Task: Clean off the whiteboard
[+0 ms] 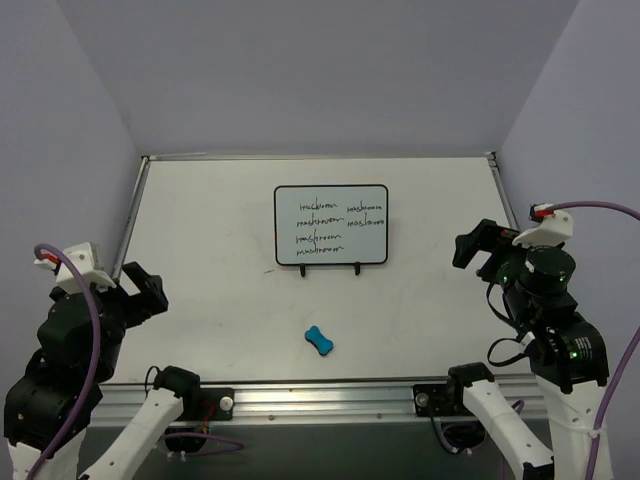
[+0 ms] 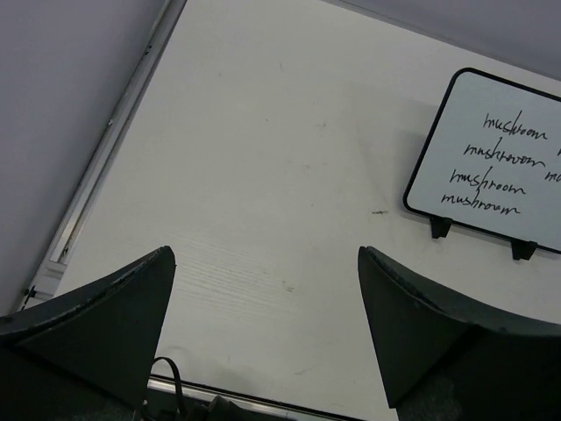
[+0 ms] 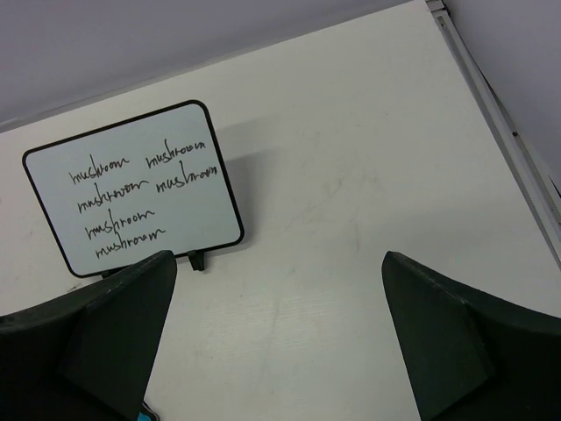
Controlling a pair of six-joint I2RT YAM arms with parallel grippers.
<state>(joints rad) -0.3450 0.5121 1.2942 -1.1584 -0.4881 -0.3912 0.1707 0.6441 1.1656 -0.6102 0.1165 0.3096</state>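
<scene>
The whiteboard [image 1: 331,225] stands on two black feet at the middle of the table, with several handwritten black words on it. It also shows in the left wrist view [image 2: 491,167] and the right wrist view [image 3: 131,197]. A small blue bone-shaped eraser [image 1: 319,340] lies on the table in front of it; a sliver of it shows in the right wrist view [image 3: 140,415]. My left gripper [image 1: 150,290] is open and empty at the near left. My right gripper [image 1: 475,245] is open and empty at the right, level with the board.
The white tabletop [image 1: 220,300] has metal rails along its left side [image 1: 130,220], right side [image 1: 505,195] and near edge [image 1: 320,395]. Purple walls enclose the table at the back and both sides.
</scene>
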